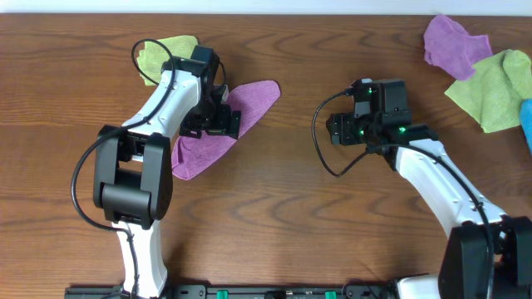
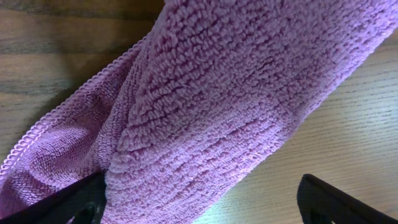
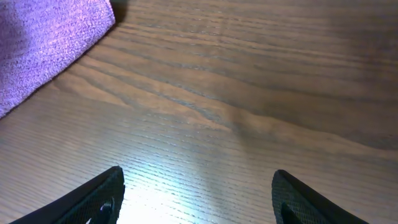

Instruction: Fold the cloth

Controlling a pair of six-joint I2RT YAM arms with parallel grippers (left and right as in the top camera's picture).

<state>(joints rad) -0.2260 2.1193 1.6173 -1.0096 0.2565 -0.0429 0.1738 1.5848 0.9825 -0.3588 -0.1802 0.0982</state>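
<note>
A purple cloth [image 1: 252, 100] lies on the wooden table at the left centre, doubled over into a long diagonal shape. My left gripper [image 1: 218, 123] sits low over its middle. In the left wrist view the cloth [image 2: 217, 93] fills most of the frame; my left gripper [image 2: 199, 186] is open, with the cloth's folded edge between the fingers and against the left finger. My right gripper [image 1: 337, 129] is open and empty over bare wood to the right of the cloth. In the right wrist view the open right gripper [image 3: 196, 174] faces one corner of the cloth [image 3: 43, 43] at the upper left.
A green cloth [image 1: 166, 51] lies behind the left arm. At the back right lie another purple cloth [image 1: 453, 43], a green cloth [image 1: 495, 87] and a blue thing [image 1: 527, 124] at the table's right edge.
</note>
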